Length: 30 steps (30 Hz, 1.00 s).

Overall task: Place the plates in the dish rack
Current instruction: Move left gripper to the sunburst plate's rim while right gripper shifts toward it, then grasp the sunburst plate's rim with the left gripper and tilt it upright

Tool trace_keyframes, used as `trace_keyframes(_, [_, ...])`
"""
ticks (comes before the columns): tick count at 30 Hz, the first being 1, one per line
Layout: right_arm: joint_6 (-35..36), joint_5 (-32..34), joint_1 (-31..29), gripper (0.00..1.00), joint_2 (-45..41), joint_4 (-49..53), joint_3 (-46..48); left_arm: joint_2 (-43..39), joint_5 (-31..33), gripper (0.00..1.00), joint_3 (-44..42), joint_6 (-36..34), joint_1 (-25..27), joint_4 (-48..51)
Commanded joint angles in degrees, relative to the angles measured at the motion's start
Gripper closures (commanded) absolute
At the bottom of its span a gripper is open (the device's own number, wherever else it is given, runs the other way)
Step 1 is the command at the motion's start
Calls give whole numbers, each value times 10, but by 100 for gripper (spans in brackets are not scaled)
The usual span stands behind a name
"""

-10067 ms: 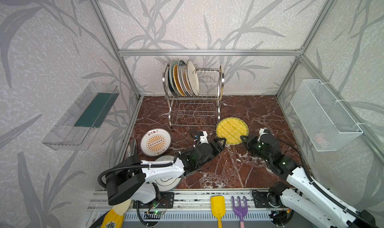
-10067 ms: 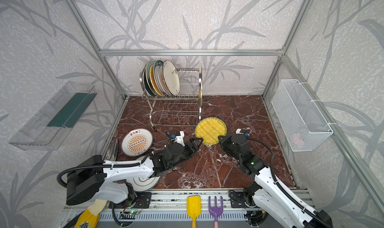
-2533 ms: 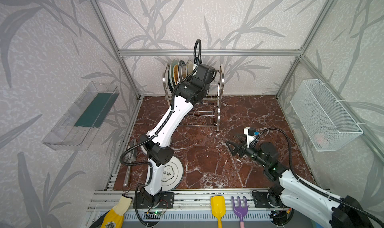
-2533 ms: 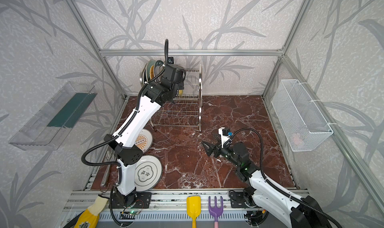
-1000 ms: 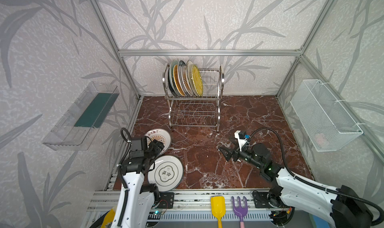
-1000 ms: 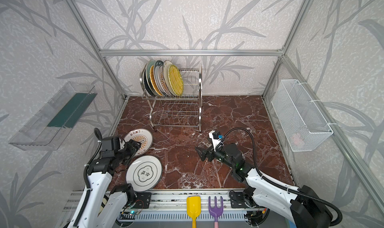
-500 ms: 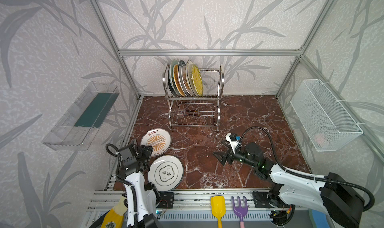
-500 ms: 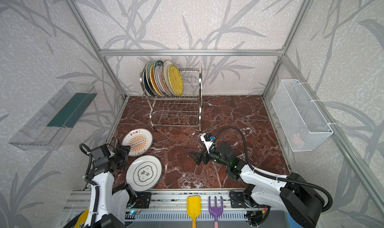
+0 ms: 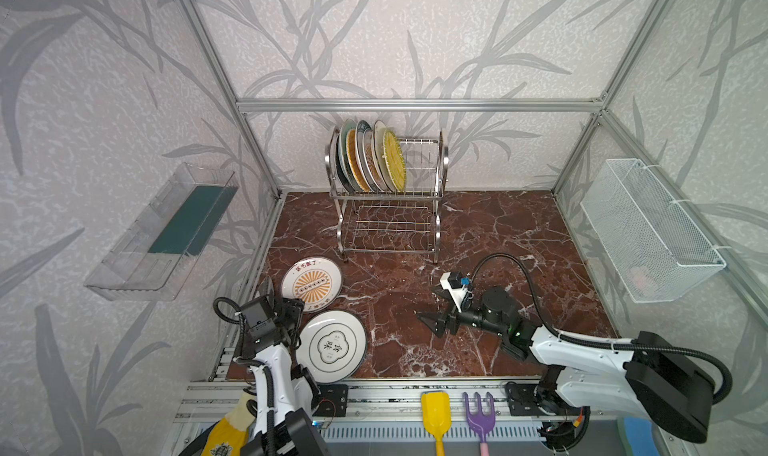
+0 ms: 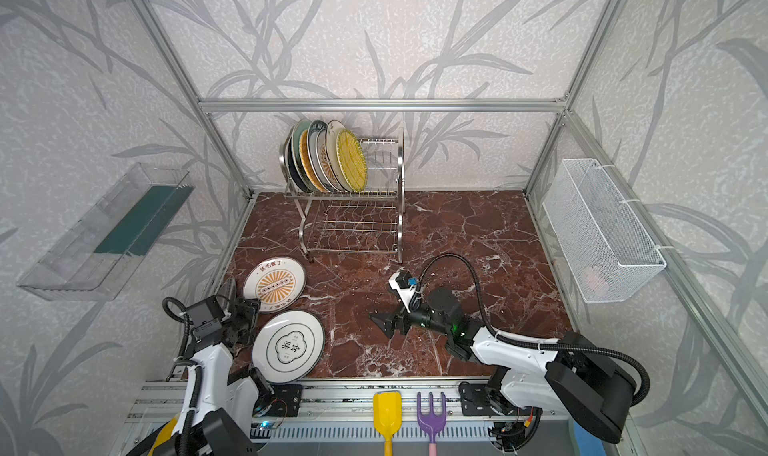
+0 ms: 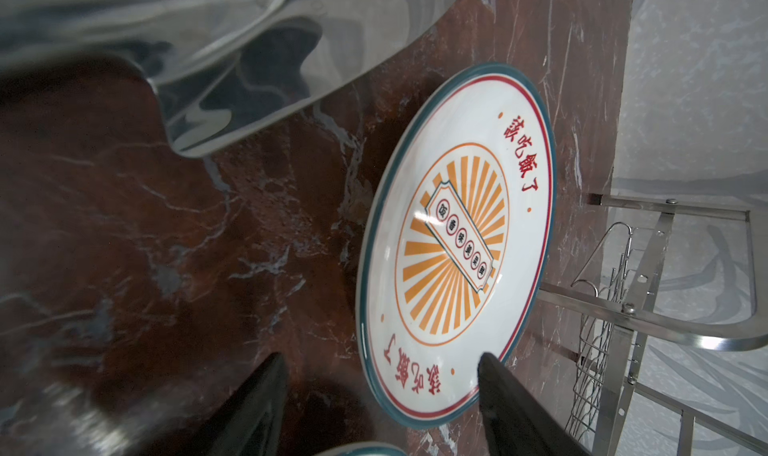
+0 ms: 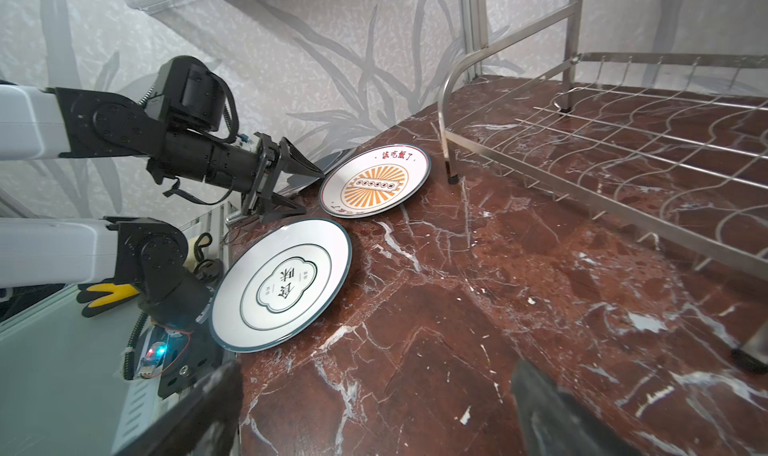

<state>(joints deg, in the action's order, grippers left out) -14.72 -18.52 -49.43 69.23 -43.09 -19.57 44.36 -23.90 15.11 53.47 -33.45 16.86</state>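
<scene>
Marble (image 9: 478,234): 2 flat plates (image 9: 311,284), 1 rack (image 9: 390,229)

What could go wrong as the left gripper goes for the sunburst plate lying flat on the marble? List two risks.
1. The left gripper stands open at the rim of the sunburst plate; on a flat plate the jaws may just shove it toward the dish rack leg.
2. The character plate lies close by, seemingly overhanging the front edge of the table; a bump might tip it off.

A lab test cell is showing; silver aluminium frame bars (image 9: 415,105) are edging grey leaf-patterned wall panels (image 9: 415,38); white robot arms (image 9: 582,350) are sitting on a slotted metal rail (image 9: 395,389).
</scene>
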Motion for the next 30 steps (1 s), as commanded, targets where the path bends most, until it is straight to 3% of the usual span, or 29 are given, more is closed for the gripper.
trace_keyframes(1, [1,-21,-5,1,16,-42,-20,9,2,29,-12,14,-4,-47])
trace_keyframes(18, [16,-3,-5,1,-1,-15,-20,107,-4,49,-19,30,-3,-120])
trace_keyframes(30, [20,4,-4,1,-7,-5,-22,146,7,55,-17,42,-3,-148])
